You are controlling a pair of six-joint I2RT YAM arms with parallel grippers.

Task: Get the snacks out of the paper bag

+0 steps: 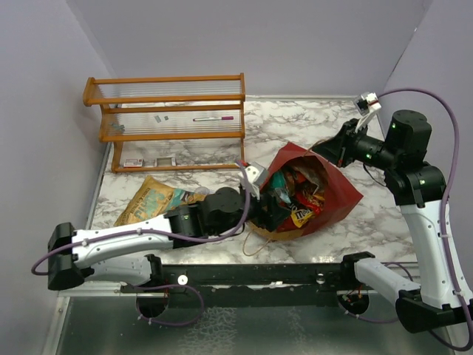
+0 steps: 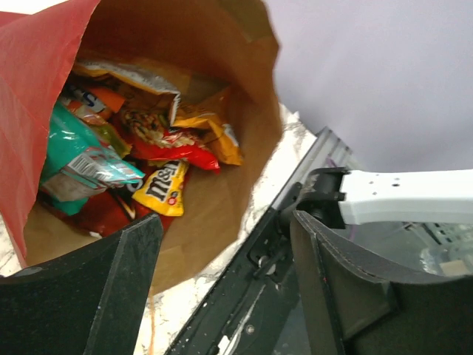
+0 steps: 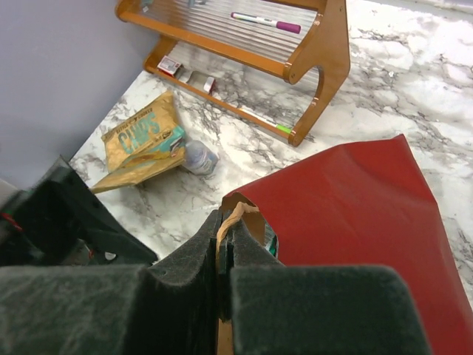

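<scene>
The snacks (image 2: 159,159) lie heaped inside the paper bag (image 1: 341,194), tipped on the tabletop (image 1: 384,222); right end effector (image 3: 224,235) clamped on its handle; left end effector (image 2: 222,237), jaws apart, empty, at the mouth; best go low, pinch one yellow packet (image 2: 164,188).

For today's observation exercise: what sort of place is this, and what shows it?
Probably a lab robot cell: left arm and right arm at a marble-patterned table, plain walls boxing it in, props like a wooden rack and paper bag.
</scene>
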